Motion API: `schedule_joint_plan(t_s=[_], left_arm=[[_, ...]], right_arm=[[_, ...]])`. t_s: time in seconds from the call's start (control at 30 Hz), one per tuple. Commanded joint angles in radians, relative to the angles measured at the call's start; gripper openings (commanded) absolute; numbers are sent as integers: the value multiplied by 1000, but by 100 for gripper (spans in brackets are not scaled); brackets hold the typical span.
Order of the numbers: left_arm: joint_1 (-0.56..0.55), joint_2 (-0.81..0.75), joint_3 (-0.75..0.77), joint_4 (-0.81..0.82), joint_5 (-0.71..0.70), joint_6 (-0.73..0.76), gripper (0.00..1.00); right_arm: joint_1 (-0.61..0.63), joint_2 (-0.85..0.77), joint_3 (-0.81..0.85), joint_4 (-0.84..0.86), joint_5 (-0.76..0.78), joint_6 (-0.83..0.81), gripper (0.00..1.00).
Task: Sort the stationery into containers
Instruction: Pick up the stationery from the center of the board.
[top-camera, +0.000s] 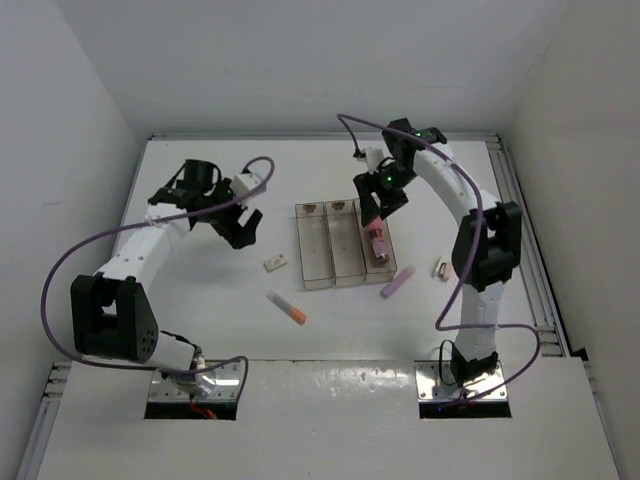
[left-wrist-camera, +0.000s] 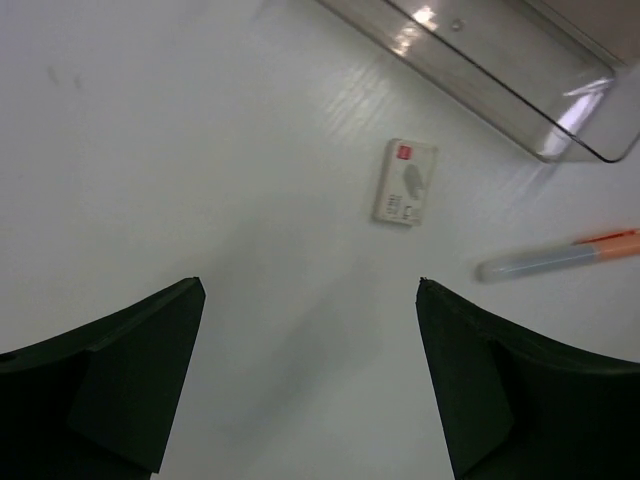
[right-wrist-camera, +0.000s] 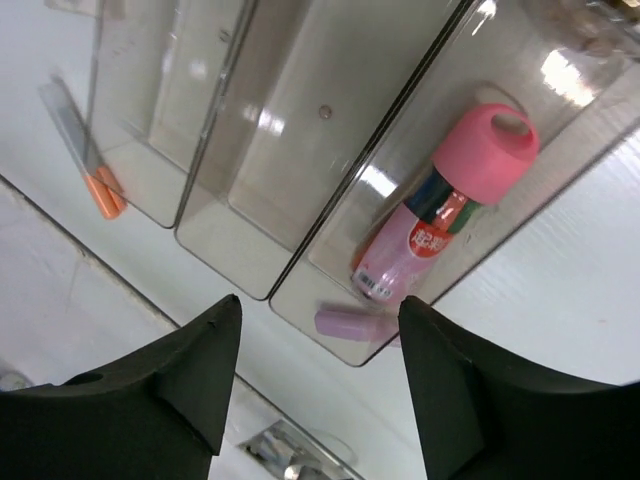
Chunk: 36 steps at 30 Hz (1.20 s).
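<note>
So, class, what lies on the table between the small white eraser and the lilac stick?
The near ends of the three clear bins, as the top view shows; the one nearest the lilac stick holds the pink-capped cylinder.

Probably a lab: white-walled enclosure (top-camera: 300, 60) around table (top-camera: 200, 300).

Nothing is coming through sharply enough to read. The eraser (left-wrist-camera: 405, 182) is showing a small red mark and grey print on its white wrapper, all blurred. The pink-capped tube (right-wrist-camera: 440, 215) is carrying a label with white characters and a barcode-like patch, both illegible. The tan labels (top-camera: 340, 207) on the bins (top-camera: 312, 250) are showing no legible writing.
</note>
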Motion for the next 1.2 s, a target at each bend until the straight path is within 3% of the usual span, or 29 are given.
schedule_joint_plan(t_s=[0.0, 0.23, 0.4, 0.77, 0.83, 1.03, 1.17], left_arm=[[-78, -75, -78, 80, 13, 63, 92], [-224, -62, -227, 303, -12, -31, 82], [-270, 49, -290, 416, -87, -48, 79], [-300, 193, -290, 461, -224, -57, 74], [-299, 211, -290, 462, -234, -60, 66], [-291, 276, -277, 456, -309, -71, 42], [-282, 273, -267, 446, -307, -72, 33]], right_arm=[[-28, -198, -48, 26, 33, 31, 63], [-231, -390, -277, 57, 116, 123, 61], [-369, -489, -497, 123, 210, 214, 63], [-415, -589, -703, 209, 257, 261, 68], [-415, -583, -722, 215, 271, 269, 80], [-415, -547, -729, 227, 352, 293, 82], [-412, -514, -731, 262, 342, 319, 82]])
